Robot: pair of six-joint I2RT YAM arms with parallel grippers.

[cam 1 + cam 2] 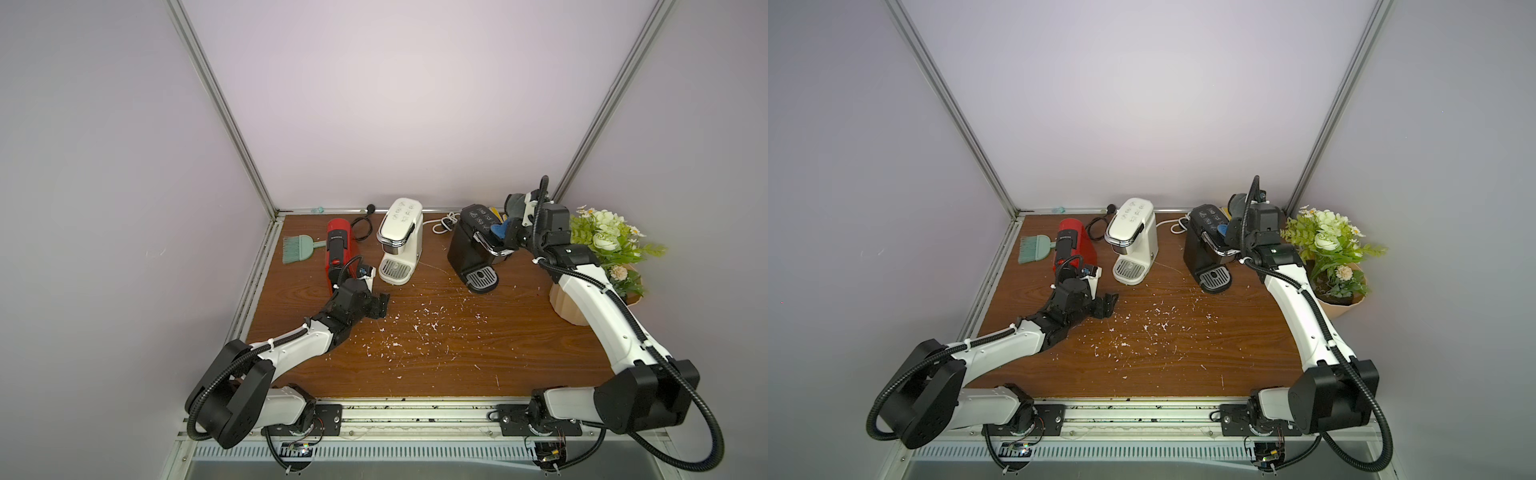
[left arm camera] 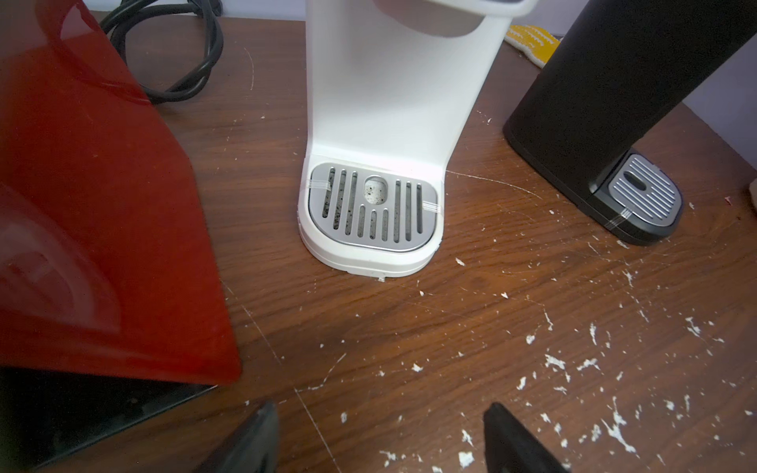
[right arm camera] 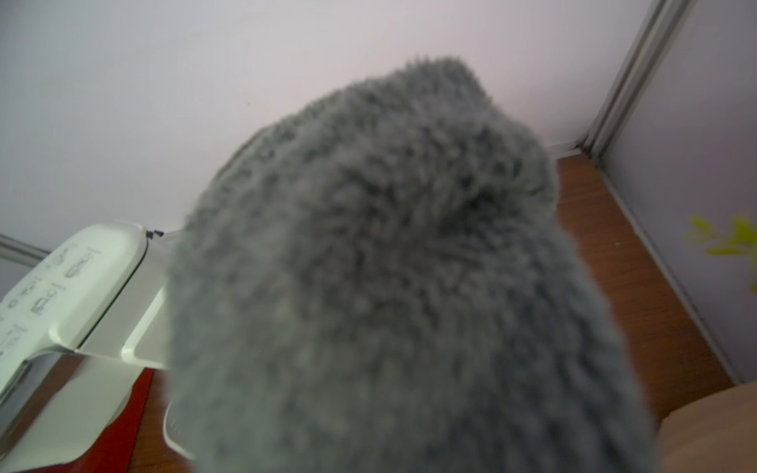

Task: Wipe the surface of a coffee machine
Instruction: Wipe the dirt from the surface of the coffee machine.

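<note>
Three coffee machines stand along the back in both top views: red (image 1: 338,249), white (image 1: 399,241) and black (image 1: 473,245). My right gripper (image 1: 515,227) is over the right side of the black machine's top, shut on a grey fluffy cloth (image 1: 515,203). That cloth (image 3: 389,266) fills the right wrist view and hides the jaws. Something blue (image 1: 498,228) shows on the black machine's top beside the gripper. My left gripper (image 1: 380,305) is open and empty, low over the table in front of the red machine. Its fingertips (image 2: 506,434) frame bare wood.
White crumbs (image 1: 424,324) litter the middle of the wooden table (image 1: 457,365). A green hand brush (image 1: 297,247) lies at the back left. A flower pot (image 1: 602,249) stands at the right edge, under my right arm. Cords (image 1: 363,228) and a yellow cloth (image 2: 528,39) lie behind the machines.
</note>
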